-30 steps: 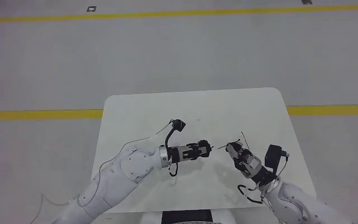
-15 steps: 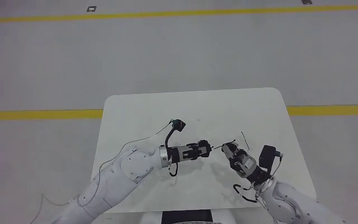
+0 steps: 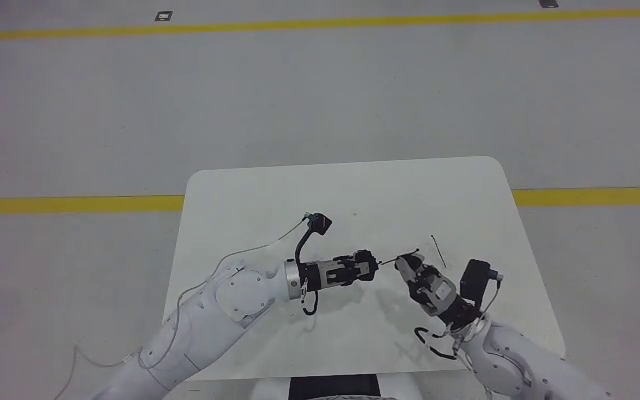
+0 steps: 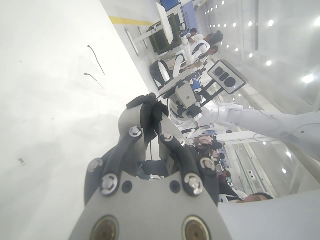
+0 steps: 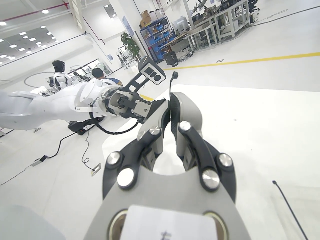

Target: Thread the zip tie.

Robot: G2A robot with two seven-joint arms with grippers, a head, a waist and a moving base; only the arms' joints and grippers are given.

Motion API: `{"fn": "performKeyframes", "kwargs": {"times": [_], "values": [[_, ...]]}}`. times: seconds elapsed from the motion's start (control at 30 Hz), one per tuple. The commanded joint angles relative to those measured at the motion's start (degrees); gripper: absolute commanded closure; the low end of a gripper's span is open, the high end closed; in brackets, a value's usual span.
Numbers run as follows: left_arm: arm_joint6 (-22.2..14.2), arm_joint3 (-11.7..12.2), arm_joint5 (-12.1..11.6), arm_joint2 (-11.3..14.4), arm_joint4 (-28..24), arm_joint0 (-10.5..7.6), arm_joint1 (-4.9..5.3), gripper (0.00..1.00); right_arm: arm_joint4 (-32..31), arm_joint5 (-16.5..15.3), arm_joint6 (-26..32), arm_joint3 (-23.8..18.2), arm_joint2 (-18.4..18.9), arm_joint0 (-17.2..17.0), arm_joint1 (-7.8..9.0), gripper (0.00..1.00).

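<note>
White desk point(image 3: 400, 195) with rounded corners stands on pale grey floor point(image 3: 320, 100) marked by two yellow lines point(image 3: 300, 24), a small floor plate point(image 3: 163, 16) beyond the far line; shelving with blue bins point(image 5: 156, 43) and potted plant point(image 5: 130, 44) behind.

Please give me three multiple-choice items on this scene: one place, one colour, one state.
1. Where does the spare zip tie lie? A. on the table B. on the floor C. in a box
2. What colour is the held zip tie? A. white B. black C. yellow
3. The right gripper is: A. wide open B. shut on the held zip tie C. lying on the table
Key: 1 A, it lies flat there; 2 B, strip and head are black; 3 B, both fingers pinch the strip.
</note>
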Motion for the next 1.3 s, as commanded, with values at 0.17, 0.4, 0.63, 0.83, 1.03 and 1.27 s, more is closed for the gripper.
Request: {"fn": "performKeyframes", "kwargs": {"times": [0.17,0.4,0.63,0.83,1.03,1.27], "values": [[0.0,0.0,0.0,0.0,0.0,0.00,0.00,1.00,-0.2,0.0,0.6,0.3,-0.2,0.3,-0.59,1.00],[0.0,0.0,0.0,0.0,0.0,0.00,0.00,1.00,-0.6,0.0,-0.3,0.5,0.1,0.4,-0.98,1.00],[0.0,0.0,0.0,0.0,0.0,0.00,0.00,1.00,-1.1,0.0,-1.9,0.6,1.1,-0.4,-1.18,1.00],[0.0,0.0,0.0,0.0,0.0,0.00,0.00,1.00,-1.4,0.0,-0.9,0.5,0.8,-0.3,-1.59,1.00],[0.0,0.0,0.0,0.0,0.0,0.00,0.00,1.00,-1.2,0.0,0.3,1.0,0.5,0.0,-1.95,1.00],[0.0,0.0,0.0,0.0,0.0,0.00,0.00,1.00,-1.2,0.0,-0.1,1.1,0.9,-0.1,-2.17,1.00]]}}
